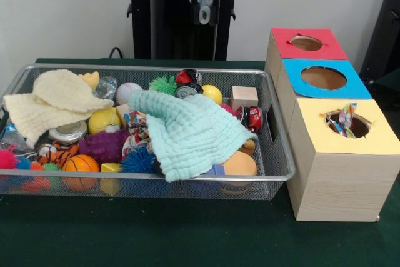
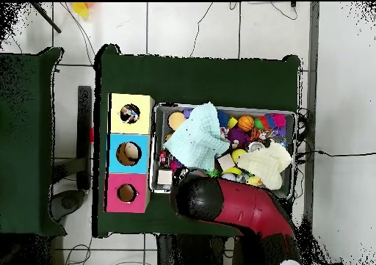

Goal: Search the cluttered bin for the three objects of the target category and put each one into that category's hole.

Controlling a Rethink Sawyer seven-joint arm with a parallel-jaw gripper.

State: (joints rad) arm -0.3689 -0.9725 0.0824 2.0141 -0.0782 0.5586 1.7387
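A wire mesh bin (image 1: 187,178) (image 2: 296,130) is packed with toys. A pale teal cloth (image 1: 187,132) (image 2: 192,141) drapes over its middle and front rim, and a cream cloth (image 1: 56,98) (image 2: 273,163) covers one end. Between them show a basketball (image 1: 80,164), a purple fuzzy toy (image 1: 103,145), a blue spiky ball (image 1: 137,161), a green spiky ball (image 1: 164,84), a yellow ball (image 1: 212,94), a wooden block (image 1: 244,97) and a red toy car (image 1: 253,119). My gripper (image 1: 203,14) hangs high behind the bin, drawn back and holding nothing I can see. In the overhead view the arm (image 2: 200,197) hides it.
Beside the bin stands a row of wooden boxes with round holes: red top (image 1: 306,43) (image 2: 127,193), blue top (image 1: 323,78) (image 2: 128,153), yellow top (image 1: 369,136) (image 2: 130,114). A colourful striped item pokes up in the yellow box's hole (image 1: 347,120). Green table surface (image 1: 156,229) lies in front.
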